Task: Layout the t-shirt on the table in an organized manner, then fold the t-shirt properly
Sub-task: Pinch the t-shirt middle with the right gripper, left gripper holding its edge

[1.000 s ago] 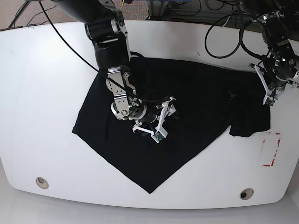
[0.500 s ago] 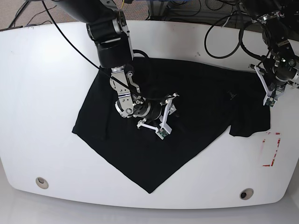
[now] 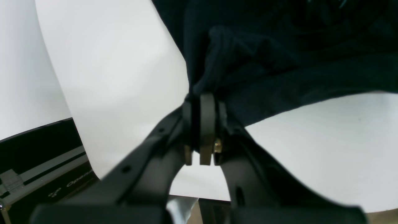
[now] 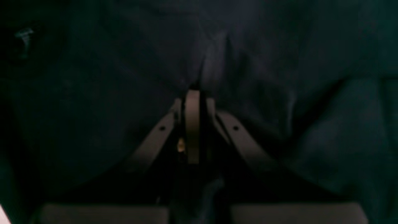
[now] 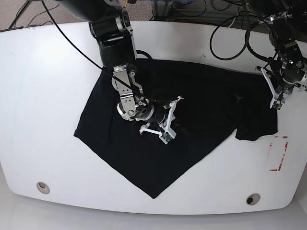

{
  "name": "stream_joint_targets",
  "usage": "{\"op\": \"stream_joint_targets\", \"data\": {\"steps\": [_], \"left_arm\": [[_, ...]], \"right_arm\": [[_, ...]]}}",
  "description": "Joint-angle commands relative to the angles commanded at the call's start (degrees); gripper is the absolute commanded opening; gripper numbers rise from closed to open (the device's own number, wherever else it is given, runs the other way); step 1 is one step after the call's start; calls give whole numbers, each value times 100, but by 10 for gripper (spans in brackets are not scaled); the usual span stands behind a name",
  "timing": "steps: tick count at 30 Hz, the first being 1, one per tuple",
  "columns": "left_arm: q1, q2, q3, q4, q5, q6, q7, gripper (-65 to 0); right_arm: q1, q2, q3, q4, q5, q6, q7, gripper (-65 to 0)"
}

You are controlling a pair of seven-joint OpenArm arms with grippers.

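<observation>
T-shirt [image 5: 192,105] apparently in both closed grippers

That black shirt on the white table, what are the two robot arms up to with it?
They are laying it out for folding. The left claw is shut on the edge of the t-shirt at the table side, and the right claw pinches cloth near the shirt's middle. The shirt lies spread but crooked and wrinkled, not yet folded.
</observation>
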Motion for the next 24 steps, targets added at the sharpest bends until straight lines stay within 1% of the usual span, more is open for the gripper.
{"op": "stream_joint_targets", "data": {"steps": [2, 13, 17, 19, 24], "left_arm": [[0, 0, 0, 0, 0, 0, -9, -650], [0, 0, 0, 0, -9, 0, -9, -650], [-9, 9, 9, 0, -9, 0, -9, -650], [-9, 9, 97, 0, -9, 0, -9, -650], [-9, 9, 149, 0, -9, 0, -9, -650]], "right_arm": [[-193, 0, 0, 484, -9, 0, -229, -650], [-1064, 9, 0, 2514, -9, 0, -1073, -650], [-1363, 18, 0, 3007, -18, 0, -1187, -650], [-1547, 132, 0, 3200, -18, 0, -1204, -650], [-1793, 202, 0, 3253, -9, 0, -1204, -650]]}}
